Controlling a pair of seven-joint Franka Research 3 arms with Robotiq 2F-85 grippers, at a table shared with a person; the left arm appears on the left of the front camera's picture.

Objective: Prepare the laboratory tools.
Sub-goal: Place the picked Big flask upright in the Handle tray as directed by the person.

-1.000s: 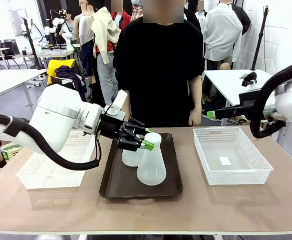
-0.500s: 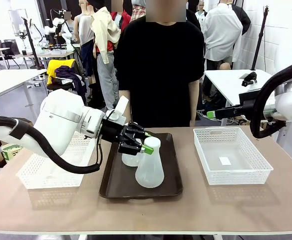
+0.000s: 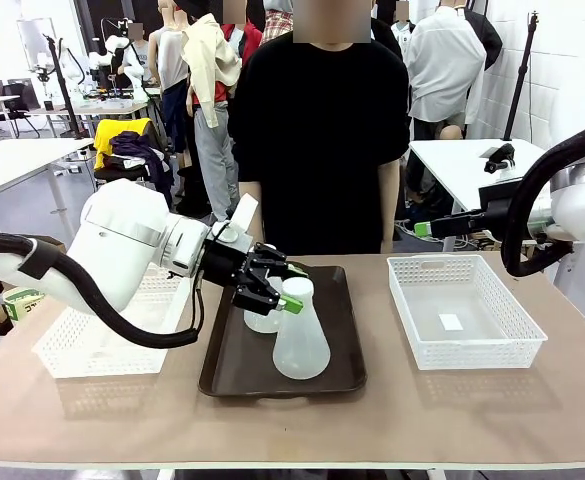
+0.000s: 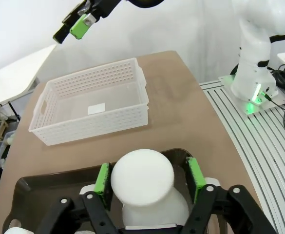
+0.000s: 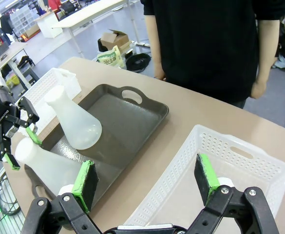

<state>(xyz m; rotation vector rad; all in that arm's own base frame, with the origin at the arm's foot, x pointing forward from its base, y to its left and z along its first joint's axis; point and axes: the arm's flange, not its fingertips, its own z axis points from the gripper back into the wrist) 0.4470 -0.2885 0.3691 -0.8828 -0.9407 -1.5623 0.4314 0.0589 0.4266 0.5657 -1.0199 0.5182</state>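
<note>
My left gripper straddles the near flask neck, upright on the tray; pads seemingly slack, grip uncertain; right gripper gapes over the right basket, farther off.

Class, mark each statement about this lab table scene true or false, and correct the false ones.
1. Both flasks stand on the dark tray. True.
2. The left gripper is at the neck of the near flask. True.
3. The right gripper holds the far flask. False: it is open and empty, above the right basket.
4. The right basket holds a flask. False: only a small white label lies in it.
</note>
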